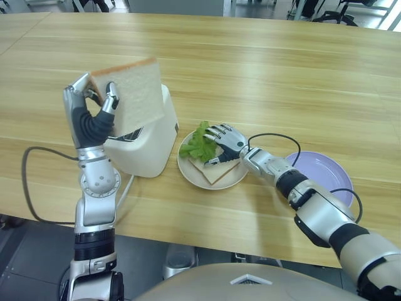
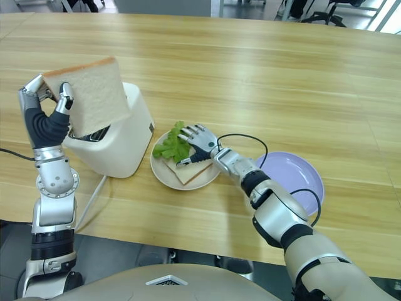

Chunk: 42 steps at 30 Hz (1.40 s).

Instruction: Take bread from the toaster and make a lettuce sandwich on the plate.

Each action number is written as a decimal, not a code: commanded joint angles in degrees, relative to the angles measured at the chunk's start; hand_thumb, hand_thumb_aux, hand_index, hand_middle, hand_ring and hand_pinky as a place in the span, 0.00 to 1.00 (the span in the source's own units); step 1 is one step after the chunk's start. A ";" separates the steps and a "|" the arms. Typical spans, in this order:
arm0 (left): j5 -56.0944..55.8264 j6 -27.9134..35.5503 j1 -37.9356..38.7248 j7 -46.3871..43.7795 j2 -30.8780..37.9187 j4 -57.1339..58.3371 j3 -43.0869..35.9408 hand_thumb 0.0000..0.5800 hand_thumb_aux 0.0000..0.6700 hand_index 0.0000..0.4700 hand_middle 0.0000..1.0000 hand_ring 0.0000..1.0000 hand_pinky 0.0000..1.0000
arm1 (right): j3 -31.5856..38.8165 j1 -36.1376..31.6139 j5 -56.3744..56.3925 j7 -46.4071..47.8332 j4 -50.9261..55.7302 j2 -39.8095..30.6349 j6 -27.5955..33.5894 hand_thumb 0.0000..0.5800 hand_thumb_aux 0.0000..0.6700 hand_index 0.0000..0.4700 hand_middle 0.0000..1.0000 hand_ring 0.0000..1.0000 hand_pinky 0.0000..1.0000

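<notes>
Writing: a small dark mark sits on the side of the toaster, too small to read; I make out no other print. Containers: the toaster, white, stands on the wooden surface at my left. My left hand is raised beside its top, fingers clenched around one edge of a bread slice. That slice stands upright with its lower edge at the toaster's slot; whether it clears the slot I cannot tell. Just right of the toaster lies a cream plate. It carries a second slice lying flat, with lettuce heaped on the slice's far left part and reaching over the rim. My right hand lies over the plate, fingers stretched out and uncurled, fingertips at the lettuce, gripping nothing. A purple plate lies further right, near the cream one but apart from it, partly behind my right forearm. Count: one toaster, two plates, two slices of bread, one bunch of lettuce.
</notes>
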 commanded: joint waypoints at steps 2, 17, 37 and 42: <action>-1.85 -1.55 1.75 -1.57 -1.50 -3.96 1.02 1.00 1.00 0.98 1.00 1.00 1.00 | 1.31 -0.48 0.88 -1.54 0.42 1.31 -1.42 0.35 0.20 0.19 0.00 0.00 0.00; -2.20 -3.10 6.20 -4.82 -4.54 -6.88 2.02 1.00 1.00 0.98 1.00 1.00 1.00 | 2.98 1.51 2.12 -4.50 -1.40 2.28 -3.13 1.00 1.00 0.98 0.00 0.00 0.00; -2.24 -2.51 7.63 -6.29 -6.75 -8.76 2.75 1.00 1.00 0.98 1.00 1.00 1.00 | -1.33 9.44 6.38 10.59 -28.75 -11.53 -4.98 1.00 1.00 0.98 0.00 0.00 0.00; -2.24 -2.02 7.77 -6.94 -7.00 -9.01 2.46 1.00 1.00 0.98 1.00 1.00 1.00 | -0.37 10.50 5.88 15.74 -29.52 -12.58 -5.11 1.00 1.00 0.98 0.00 0.00 0.00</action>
